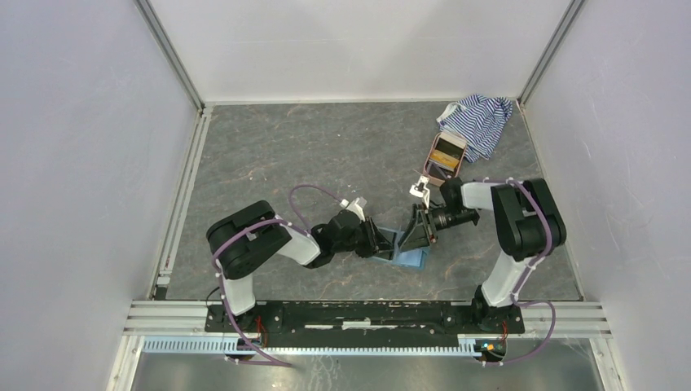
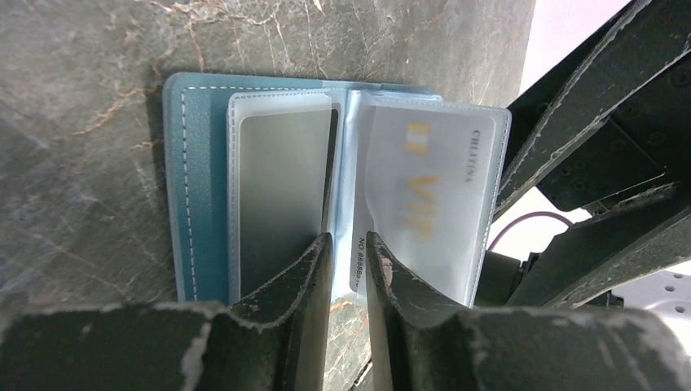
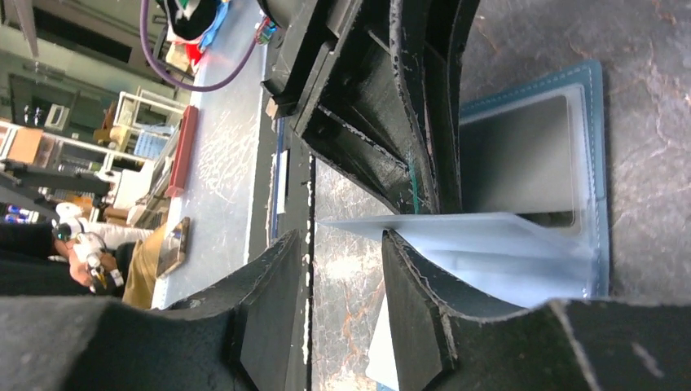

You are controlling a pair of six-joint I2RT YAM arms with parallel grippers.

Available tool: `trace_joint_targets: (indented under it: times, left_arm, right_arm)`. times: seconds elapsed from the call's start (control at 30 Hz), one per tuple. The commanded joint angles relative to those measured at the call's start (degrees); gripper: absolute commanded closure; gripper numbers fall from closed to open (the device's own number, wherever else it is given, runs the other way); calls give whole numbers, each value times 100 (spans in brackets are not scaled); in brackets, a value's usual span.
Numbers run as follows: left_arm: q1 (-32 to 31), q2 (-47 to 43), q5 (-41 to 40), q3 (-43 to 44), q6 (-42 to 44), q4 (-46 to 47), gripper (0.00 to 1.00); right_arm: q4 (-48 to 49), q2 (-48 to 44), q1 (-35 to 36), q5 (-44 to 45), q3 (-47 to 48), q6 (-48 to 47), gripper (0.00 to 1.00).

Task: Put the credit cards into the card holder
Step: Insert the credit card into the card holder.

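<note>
Left gripper (image 2: 349,244), jaws barely parted, steadied the open card holder (image 2: 200,204) at six o'clock; right gripper (image 3: 344,244), open-jawed, propped a sleeve (image 3: 489,236).

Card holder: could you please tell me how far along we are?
Done: a dark grey card sits sleeved in the open card holder. In hand: the VIP card is mostly in the next sleeve, by the left gripper. Left: gold cards in the box.

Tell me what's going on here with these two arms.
Both arms are working over the open teal card holder on the table. A dark grey card and a pale gold-lettered card sit in its clear sleeves. The left tool is at its near edge. The right tool, jaws apart, is beside a lifted sleeve.
</note>
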Motion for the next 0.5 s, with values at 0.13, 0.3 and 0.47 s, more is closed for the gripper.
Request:
trace_joint_targets:
  times: [0.13,0.3,0.47]
  left_arm:
    - [138,-228,-62,-139,29,-473,69]
    - [177,-211,-10,-101,44,-517,68]
    - [213,-269,23,-126,39,-548,68]
  right_arm:
    - [-3148,1021,33,-339,943,-3645,54]
    - [-2641,891,30,-173,885,-3092,53]
    - [469,230,74,671,140,275,53]
